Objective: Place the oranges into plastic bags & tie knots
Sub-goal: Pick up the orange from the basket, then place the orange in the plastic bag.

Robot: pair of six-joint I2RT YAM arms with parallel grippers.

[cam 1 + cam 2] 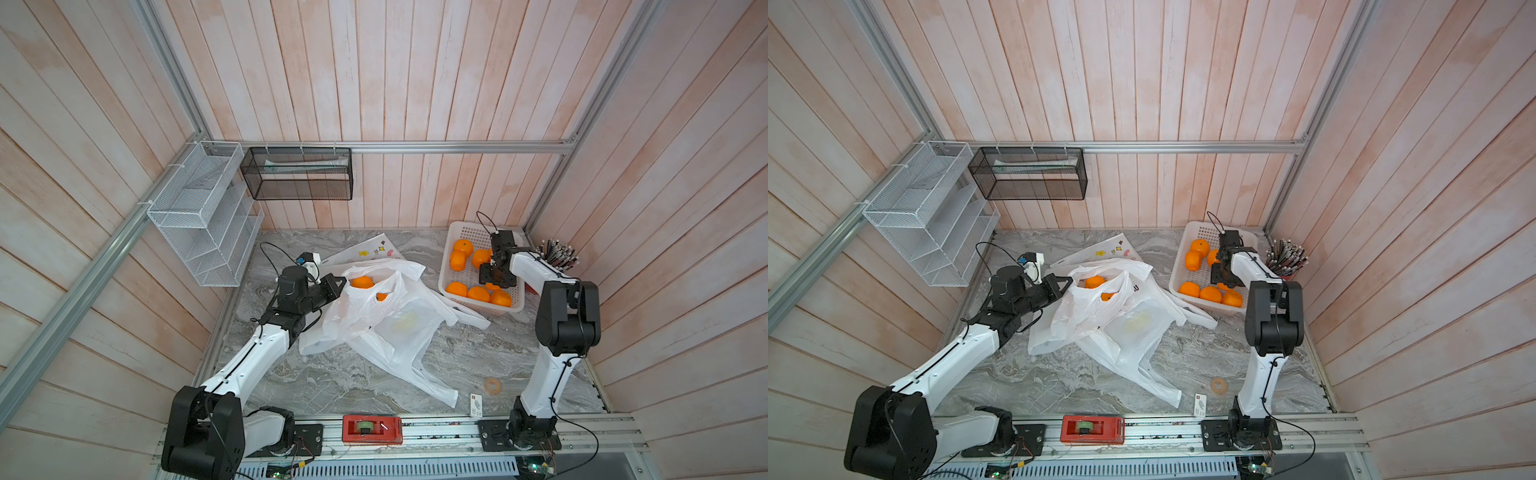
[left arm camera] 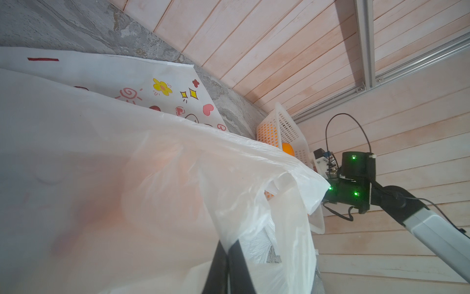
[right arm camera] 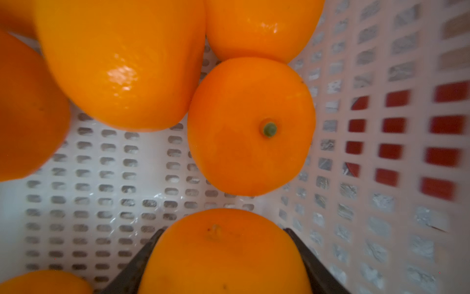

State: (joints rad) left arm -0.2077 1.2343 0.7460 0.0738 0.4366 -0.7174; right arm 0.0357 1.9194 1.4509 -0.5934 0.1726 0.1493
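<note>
Okay, left end effector (image 1: 335, 286) clenched on rim of plastic bag (image 1: 386, 328) lying crumpled on the tabletop (image 1: 332, 382), mouth gaping; two oranges (image 1: 362, 281) inside. Printed bag (image 1: 374, 250) lies flat behind it, toward the wall. Right end effector (image 3: 223, 231) down in white basket (image 1: 459, 232), fingers flanking one orange (image 3: 223, 262) on both sides, can't tell if clamped. Other oranges loose in basket around it.

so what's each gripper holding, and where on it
The left gripper pinches the plastic bag at its mouth rim. The right gripper straddles an orange in the basket, side to side; grip uncertain.
</note>
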